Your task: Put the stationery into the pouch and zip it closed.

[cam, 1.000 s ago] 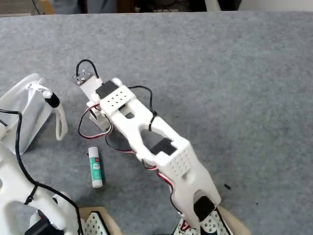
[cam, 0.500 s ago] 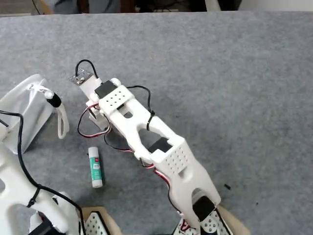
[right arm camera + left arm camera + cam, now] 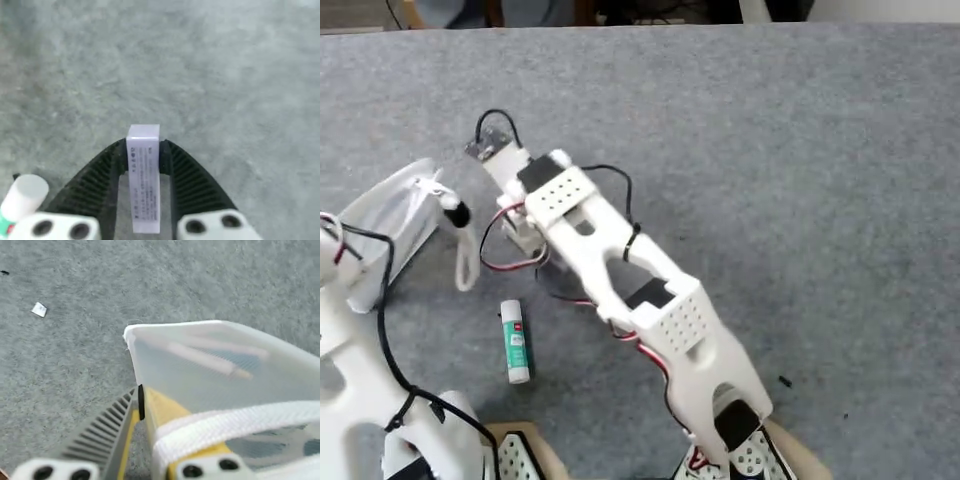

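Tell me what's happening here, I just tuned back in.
The left pincer is shut on the edge of the translucent pouch, which already has a pen-like item inside. The right pincer grips a small white block, likely an eraser, over the grey table. A glue stick lies on the table between the arms, not yet picked up.

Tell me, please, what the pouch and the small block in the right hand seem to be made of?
The pouch looks like soft frosted plastic: a pen inside shows through hazily. Its white band seems to be woven webbing. The eraser is probably matt white rubber or vinyl, in a printed sleeve, paper by the look.
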Robot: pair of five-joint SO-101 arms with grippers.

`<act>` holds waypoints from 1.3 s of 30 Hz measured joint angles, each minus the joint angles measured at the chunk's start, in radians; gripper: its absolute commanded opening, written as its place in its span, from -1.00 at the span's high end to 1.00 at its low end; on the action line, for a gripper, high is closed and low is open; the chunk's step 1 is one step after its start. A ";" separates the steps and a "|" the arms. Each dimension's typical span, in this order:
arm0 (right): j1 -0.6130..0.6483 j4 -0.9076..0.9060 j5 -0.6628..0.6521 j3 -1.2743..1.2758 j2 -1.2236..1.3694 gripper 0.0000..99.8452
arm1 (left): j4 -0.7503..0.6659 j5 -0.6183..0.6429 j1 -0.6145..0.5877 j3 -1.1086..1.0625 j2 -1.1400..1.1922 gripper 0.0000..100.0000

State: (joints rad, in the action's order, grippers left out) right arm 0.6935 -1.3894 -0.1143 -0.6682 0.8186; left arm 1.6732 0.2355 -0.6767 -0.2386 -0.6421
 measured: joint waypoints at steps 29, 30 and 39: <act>-0.293 -0.365 0.160 -0.816 -0.344 0.98 | 0.046 0.126 0.626 0.026 0.012 0.94; -0.293 -0.367 0.160 -0.829 -0.359 0.98 | 0.046 0.138 0.629 0.025 0.012 0.94; -0.012 -0.367 0.160 -0.845 -0.508 0.98 | -0.014 0.166 0.583 -0.031 0.005 0.94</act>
State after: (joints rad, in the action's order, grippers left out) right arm 0.6813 -1.7561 0.0453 -1.5136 0.3107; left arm 1.6594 0.4012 -0.0936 -0.2693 -0.6375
